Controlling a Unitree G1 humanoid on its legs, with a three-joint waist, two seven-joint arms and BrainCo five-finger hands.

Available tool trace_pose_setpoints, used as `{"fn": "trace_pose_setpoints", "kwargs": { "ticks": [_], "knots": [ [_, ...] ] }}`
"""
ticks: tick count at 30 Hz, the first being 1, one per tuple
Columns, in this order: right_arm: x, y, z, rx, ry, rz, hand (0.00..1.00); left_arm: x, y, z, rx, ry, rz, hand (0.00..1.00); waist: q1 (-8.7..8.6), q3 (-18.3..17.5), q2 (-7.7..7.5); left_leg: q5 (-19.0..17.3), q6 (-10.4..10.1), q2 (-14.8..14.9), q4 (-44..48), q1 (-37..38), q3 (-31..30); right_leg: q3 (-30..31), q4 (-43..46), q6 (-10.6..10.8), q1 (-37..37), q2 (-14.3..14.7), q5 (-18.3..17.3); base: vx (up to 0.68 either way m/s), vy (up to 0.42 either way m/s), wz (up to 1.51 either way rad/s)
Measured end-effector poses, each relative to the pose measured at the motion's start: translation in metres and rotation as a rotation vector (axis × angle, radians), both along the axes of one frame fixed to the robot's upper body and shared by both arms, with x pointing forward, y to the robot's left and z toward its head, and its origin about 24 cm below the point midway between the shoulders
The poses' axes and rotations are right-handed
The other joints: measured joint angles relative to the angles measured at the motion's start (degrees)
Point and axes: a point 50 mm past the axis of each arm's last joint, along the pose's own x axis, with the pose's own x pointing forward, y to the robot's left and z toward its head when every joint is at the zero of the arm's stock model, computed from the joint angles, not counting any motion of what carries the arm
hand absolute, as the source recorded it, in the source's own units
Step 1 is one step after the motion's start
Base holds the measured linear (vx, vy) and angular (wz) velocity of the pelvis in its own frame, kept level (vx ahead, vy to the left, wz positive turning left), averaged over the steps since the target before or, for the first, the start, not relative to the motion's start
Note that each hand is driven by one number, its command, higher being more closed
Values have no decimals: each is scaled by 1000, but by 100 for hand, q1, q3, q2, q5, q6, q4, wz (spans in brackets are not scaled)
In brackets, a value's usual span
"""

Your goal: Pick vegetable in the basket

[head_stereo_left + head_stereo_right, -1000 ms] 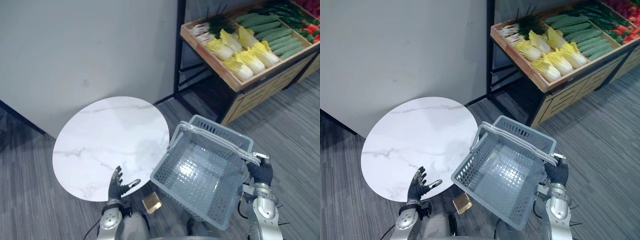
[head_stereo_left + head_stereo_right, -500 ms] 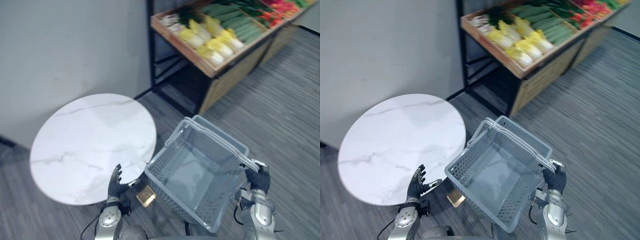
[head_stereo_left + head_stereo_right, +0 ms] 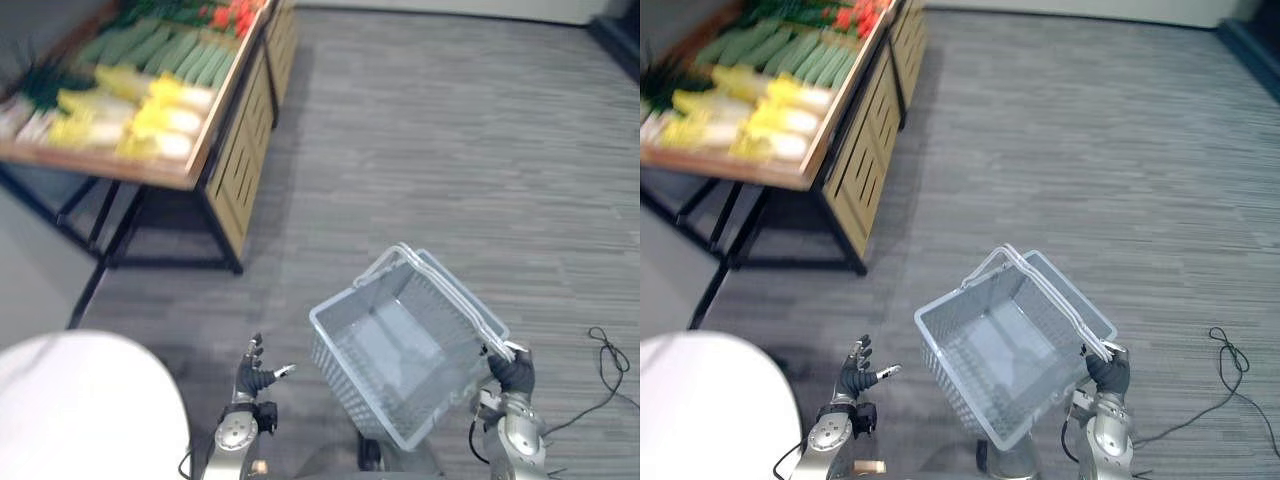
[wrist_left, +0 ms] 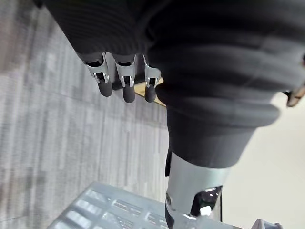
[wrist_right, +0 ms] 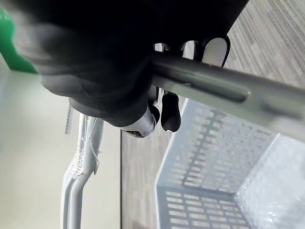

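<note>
A grey plastic basket [image 3: 400,355] hangs tilted and empty at the lower middle, over the grey floor. My right hand [image 3: 513,372] is shut on its handles [image 5: 224,88] at the basket's right side. My left hand [image 3: 255,366] is open at the lower left, fingers spread, holding nothing; its fingers [image 4: 125,86] hang straight in the left wrist view. Vegetables lie on a wooden stand [image 3: 215,125] at the upper left: yellow-white cabbages [image 3: 160,110], green cucumbers [image 3: 170,50] and red peppers [image 3: 228,14].
A round white marble table [image 3: 85,410] sits at the lower left corner, close to my left hand. The stand rests on a black metal frame [image 3: 150,255]. Grey striped floor [image 3: 450,150] stretches to the right and ahead.
The camera has swung right: the stand now lies at the upper left and the table has slid to the lower left corner. My hands and the basket keep the same pose.
</note>
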Motion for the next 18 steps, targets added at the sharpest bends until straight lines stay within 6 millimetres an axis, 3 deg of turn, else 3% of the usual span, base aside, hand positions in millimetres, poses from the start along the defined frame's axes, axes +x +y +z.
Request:
{"fn": "trace_pose_setpoints", "kwargs": {
  "ticks": [2,3,4,5,6,7,9,10,11,12,13,14,16,18],
  "knots": [
    [0,0,-1,-4,5,7,100,-4,0,-1,-2,7,2,0,96,14,-10,-93,59,-389,-1023,-460,8,180,-41,181,273,-164,-209,326,200,-47],
    [0,-1,-1,-15,12,22,100,-8,-1,-3,-5,18,2,0,121,4,16,-30,4,-727,-2083,-632,-68,295,-52,339,412,-263,-374,373,313,-43],
    [4,-2,-2,-27,19,48,100,-13,-1,-5,-7,32,9,0,176,2,109,416,-70,-932,-2940,-645,-265,469,-55,483,511,-232,-520,491,378,-92],
    [11,4,-12,-9,53,93,100,-23,2,-12,4,74,16,0,321,-68,-2,476,-13,-1181,-3098,-372,-152,998,-202,558,697,-333,-562,468,301,-67],
    [12,9,-14,-4,62,115,100,-26,6,-12,16,79,17,0,268,-157,-36,397,29,-1296,-3089,-385,-169,1141,-356,563,745,-352,-552,523,222,-32],
    [14,11,-15,-1,62,124,100,-24,7,-10,22,66,24,0,232,-201,-104,122,211,-1397,-2819,-543,-188,1263,-460,571,738,-416,-547,495,229,20],
    [17,16,-22,16,86,151,100,-21,9,-9,27,59,36,0,295,-223,-141,-281,340,-1564,-2625,-501,-99,1435,-79,659,681,-566,-592,473,275,-3],
    [18,17,-26,13,107,156,100,-23,9,-10,23,64,46,0,321,-219,-161,-397,402,-1729,-2775,-230,-5,1485,842,917,380,-660,-602,502,269,-9],
    [19,18,-30,20,127,159,100,-24,9,-10,19,69,45,0,283,-201,-190,-459,492,-1893,-2948,121,32,1454,2145,1683,-117,-758,-393,605,255,-1],
    [19,21,-32,30,136,161,100,-24,8,-10,24,70,35,0,240,-176,-237,-511,548,-1995,-3101,380,26,1431,2841,1660,-321,-790,-323,611,180,14],
    [18,24,-37,42,155,166,100,-25,9,-11,39,74,4,0,159,-153,-276,-552,592,-2109,-3417,922,12,1225,3696,1438,-613,-848,-380,628,122,15],
    [19,26,-36,43,154,174,100,-24,9,-10,47,71,11,0,107,-155,-202,-558,601,-2108,-3745,1382,-7,818,3974,967,-944,-816,-516,537,85,7],
    [27,26,-30,33,123,182,100,-16,11,-7,61,50,8,0,53,-133,-51,-548,586,-1983,-4193,1894,-41,128,3701,530,-1621,-691,-755,474,37,-4],
    [34,25,-25,22,98,189,100,-5,11,-5,69,30,-4,0,-66,-79,-6,-542,572,-1839,-4356,2183,-131,-234,2697,347,-2162,-516,-640,559,-47,24]
  ]
}}
